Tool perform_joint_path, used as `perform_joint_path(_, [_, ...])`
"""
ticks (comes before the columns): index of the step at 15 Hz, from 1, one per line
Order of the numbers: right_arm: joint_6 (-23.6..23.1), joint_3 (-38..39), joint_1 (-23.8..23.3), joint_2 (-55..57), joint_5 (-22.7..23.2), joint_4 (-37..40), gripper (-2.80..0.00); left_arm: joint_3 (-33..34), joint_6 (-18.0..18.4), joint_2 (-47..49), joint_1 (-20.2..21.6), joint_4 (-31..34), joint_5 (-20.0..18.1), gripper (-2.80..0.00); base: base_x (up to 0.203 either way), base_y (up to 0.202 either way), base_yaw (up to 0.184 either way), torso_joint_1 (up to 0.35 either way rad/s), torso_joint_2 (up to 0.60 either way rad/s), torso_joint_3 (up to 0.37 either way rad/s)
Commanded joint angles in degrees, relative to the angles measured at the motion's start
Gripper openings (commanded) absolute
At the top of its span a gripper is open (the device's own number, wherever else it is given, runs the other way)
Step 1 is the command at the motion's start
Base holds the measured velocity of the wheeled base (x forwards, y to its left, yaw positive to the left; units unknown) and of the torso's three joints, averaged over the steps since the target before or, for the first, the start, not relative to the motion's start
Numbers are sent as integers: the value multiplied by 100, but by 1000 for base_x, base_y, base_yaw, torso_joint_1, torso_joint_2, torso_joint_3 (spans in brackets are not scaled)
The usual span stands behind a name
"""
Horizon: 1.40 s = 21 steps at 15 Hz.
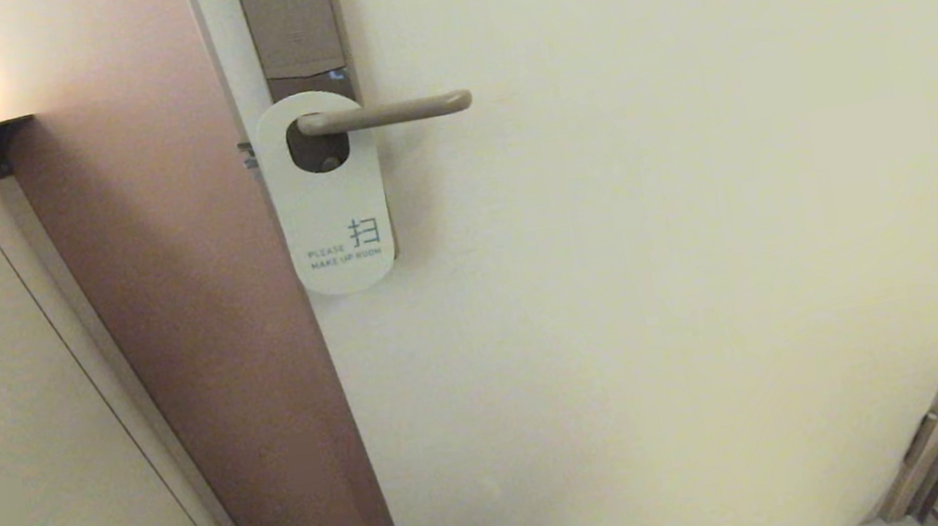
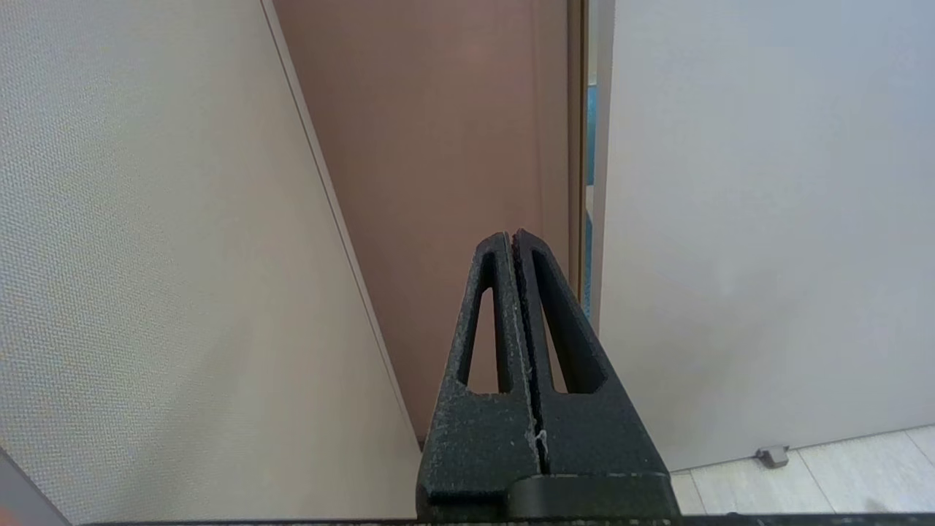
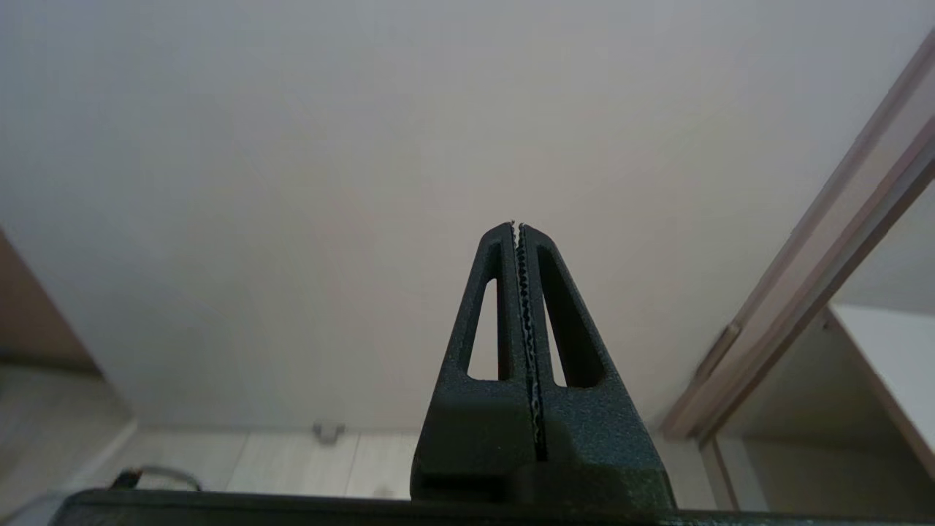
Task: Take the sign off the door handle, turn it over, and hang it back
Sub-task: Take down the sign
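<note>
You are looking at one sign (image 1: 335, 218) hanging white face out on one door handle (image 1: 389, 112), near the door's (image 1: 668, 269) left edge. Your left gripper (image 2: 513, 235) and right gripper (image 3: 516, 226) are both sitting pressed together, gripping nothing.

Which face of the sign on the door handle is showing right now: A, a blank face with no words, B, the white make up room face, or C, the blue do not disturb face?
B: the sign hanging on the door handle shows a white face printed "PLEASE MAKE UP ROOM".
</note>
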Motion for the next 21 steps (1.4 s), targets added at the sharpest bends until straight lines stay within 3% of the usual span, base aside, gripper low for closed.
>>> perform_joint_path(1, [-3, 0, -9, -341, 1, 1, -280, 0, 6, 7, 1, 0, -2, -280, 0, 0, 0, 0, 0, 0])
perform_joint_path(21, [23, 0, -9, -463, 1, 9, -280, 0, 6, 7, 1, 0, -2, -280, 0, 0, 0, 0, 0, 0])
